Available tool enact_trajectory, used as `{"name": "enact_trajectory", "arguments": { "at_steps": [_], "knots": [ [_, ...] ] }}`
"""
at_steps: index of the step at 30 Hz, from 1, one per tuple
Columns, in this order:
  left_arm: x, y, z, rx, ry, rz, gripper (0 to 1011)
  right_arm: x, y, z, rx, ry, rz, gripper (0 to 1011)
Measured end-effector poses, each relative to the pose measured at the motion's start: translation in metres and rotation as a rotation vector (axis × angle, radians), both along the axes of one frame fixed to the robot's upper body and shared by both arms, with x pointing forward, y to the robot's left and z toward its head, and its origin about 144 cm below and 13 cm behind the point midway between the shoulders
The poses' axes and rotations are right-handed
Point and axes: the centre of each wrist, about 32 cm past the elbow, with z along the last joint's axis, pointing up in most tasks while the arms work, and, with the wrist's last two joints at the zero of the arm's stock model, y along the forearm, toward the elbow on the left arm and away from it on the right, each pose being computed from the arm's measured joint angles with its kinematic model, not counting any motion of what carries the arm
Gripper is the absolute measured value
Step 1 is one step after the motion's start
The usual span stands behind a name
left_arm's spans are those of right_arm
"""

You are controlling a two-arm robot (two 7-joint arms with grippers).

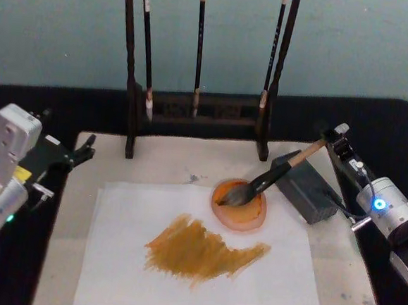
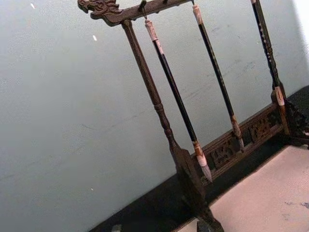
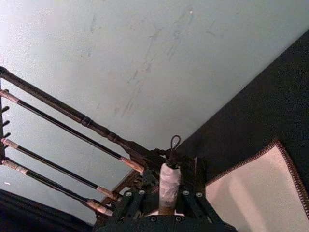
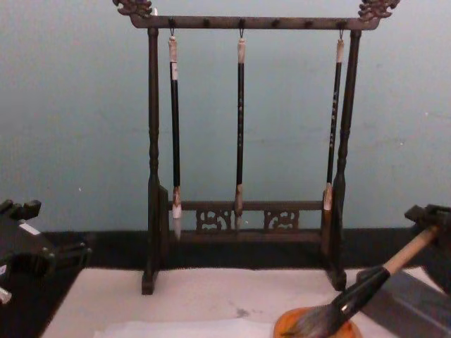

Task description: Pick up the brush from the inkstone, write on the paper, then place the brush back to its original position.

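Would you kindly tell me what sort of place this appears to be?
Probably a calligraphy desk: a wooden rack of hanging brushes, white paper streaked ochre, and the brush, held by the right gripper, resting in an orange dish.

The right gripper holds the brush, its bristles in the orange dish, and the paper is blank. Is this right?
No. The head view shows the paper bearing a broad orange-brown smear, not blank. The rest is right.

Dark wooden rack at cream mat's rear, three thin brushes hanging; grey block right.
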Motion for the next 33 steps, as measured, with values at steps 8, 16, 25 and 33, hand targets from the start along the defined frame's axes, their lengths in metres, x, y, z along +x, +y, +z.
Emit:
{"name": "enact_trajectory", "arguments": {
  "at_steps": [8, 16, 25, 33],
  "knots": [
    [0.0000, 0.0000, 0.0000, 0.000, 0.000, 0.000, 1010, 0.0001, -0.0001, 0.0003, 0.000, -0.001, 0.000, 487],
    [0.0000, 0.0000, 0.0000, 0.000, 0.000, 0.000, 1010, 0.0001, 0.0000, 0.0004, 0.000, -0.001, 0.001, 762],
    [0.0000, 0.0000, 0.0000, 0.000, 0.000, 0.000, 1010, 0.0001, 0.0000, 0.0005, -0.001, -0.001, 0.001, 1000],
    [0.0000, 0.0000, 0.0000, 0.000, 0.000, 0.000, 1009, -0.0015, 0.0008, 0.0004, -0.005, 0.006, -0.005, 1000]
  ]
}}
